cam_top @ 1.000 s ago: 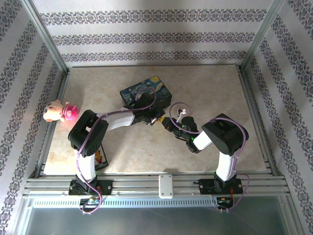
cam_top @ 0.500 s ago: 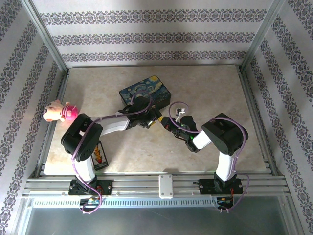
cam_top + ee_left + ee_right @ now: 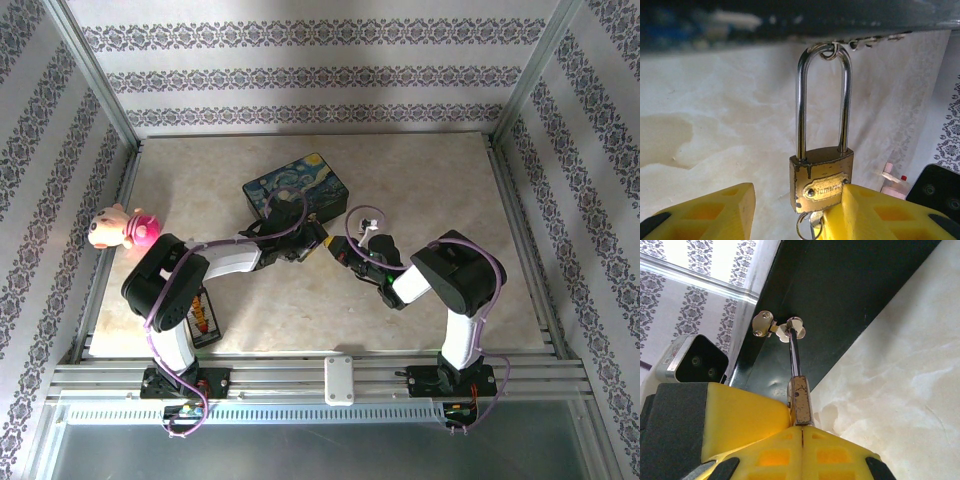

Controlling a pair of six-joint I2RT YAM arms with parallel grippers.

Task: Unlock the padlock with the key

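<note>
- Table (image 3: 430, 180): marbled top; bears everything below.
- Box (image 3: 298, 187): dark, starry-night paint, mid-table toward the far side, latch on its near face.
- Left gripper (image 3: 795, 205): jaws about half apart, astride the padlock. One finger touches the brass body, the other stands apart from it. Nothing is clamped.
- Right gripper (image 3: 801, 432): just right of the left one. Fingers pressed tight together, tips at the padlock's underside. What they pinch, if anything, cannot be told.
- Padlock (image 3: 820, 177): small, brass, between the two grippers. Shackle (image 3: 800, 100) passes through the box latch, both legs seated in the body, so judged locked.
- Ring (image 3: 801, 231): silvery, under the body, likely the key's.
- Progress: both grippers are at the lock. Turning the key and freeing the shackle are judged not yet done.
</note>
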